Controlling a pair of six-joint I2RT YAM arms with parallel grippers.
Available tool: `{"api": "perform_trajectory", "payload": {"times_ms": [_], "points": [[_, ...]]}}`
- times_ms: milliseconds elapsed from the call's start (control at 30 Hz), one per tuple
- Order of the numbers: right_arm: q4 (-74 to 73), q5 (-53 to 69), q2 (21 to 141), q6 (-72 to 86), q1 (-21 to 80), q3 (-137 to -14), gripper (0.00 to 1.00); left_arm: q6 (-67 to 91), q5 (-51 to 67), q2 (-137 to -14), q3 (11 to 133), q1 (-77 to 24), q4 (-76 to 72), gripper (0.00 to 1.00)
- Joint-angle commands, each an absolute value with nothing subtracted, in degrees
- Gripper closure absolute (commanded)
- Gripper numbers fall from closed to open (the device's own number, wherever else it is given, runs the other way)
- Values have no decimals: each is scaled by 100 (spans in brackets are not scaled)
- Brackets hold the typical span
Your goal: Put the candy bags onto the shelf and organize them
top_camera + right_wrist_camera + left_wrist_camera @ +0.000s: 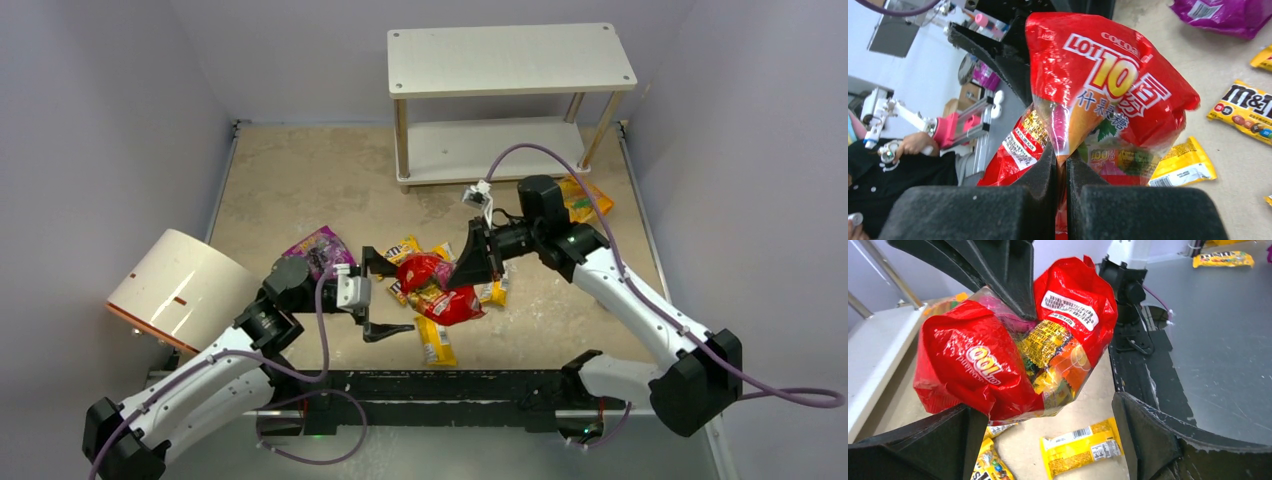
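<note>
Over the tan table (300, 180), right claw (458, 278) pinches one red pouch (452, 306), left claw (382, 297) spread; one purple pouch (318, 248) nearby.

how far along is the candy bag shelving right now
Done: nothing; both tiers of the shelf look bare. In hand: the right gripper is shut on the red pouch, the left gripper open next to it. Left: the purple pouch, the orange pouch beside the shelf leg and the yellow packets lie on the table.
</note>
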State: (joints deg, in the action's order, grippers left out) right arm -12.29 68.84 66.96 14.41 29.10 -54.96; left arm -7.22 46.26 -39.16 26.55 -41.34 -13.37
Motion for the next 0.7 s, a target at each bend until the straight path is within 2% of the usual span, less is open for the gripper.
{"api": "perform_trajectory", "payload": {"times_ms": [0,167,367,500,667], "points": [[-2244,7479,6811,577,3317,-6089,100,-1249,5131,-4101,2937,-4140,-1426,1],[-2350,7176,6540,332,3366,-6079,100,-1270,4514,-3746,2887,-4140,-1050,1],[-2389,7727,6096,-110,3370,-5880,100,-1265,3404,-2900,2345,-4140,-1272,0],[-2327,7970,6016,-179,3368,-5826,100,-1432,3755,-2875,2409,-4140,-1221,0],[-2481,8254,6218,-455,3480,-5956,100,-1754,4964,-3273,2612,-4140,-1623,0]]}}
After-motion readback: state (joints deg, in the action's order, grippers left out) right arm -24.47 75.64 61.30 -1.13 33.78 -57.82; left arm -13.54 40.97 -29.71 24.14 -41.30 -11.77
